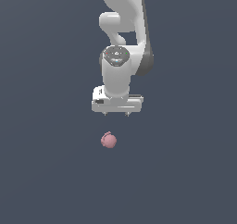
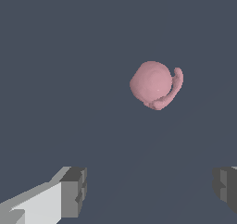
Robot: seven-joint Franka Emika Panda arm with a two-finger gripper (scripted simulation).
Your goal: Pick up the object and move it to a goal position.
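You have one object (image 1: 109, 140) to deal with: a small pink blob, rounded and a little lumpy, with a thin curved flap or nub curling off one side, seen most plainly in the wrist view (image 2: 155, 84). It is narrower than the white gripper (image 1: 117, 114) and sits on the plain dark grey surface (image 1: 46, 172), just below the gripper in the exterior view and slightly toward that view's left, clearly apart from it. You see one arm (image 1: 122, 42) and one gripper, pointing down. Its two fingers (image 2: 74, 190) stand wide apart in the wrist view with nothing between them, so the pincer is open and empty. Count one blob, one arm, two fingers.
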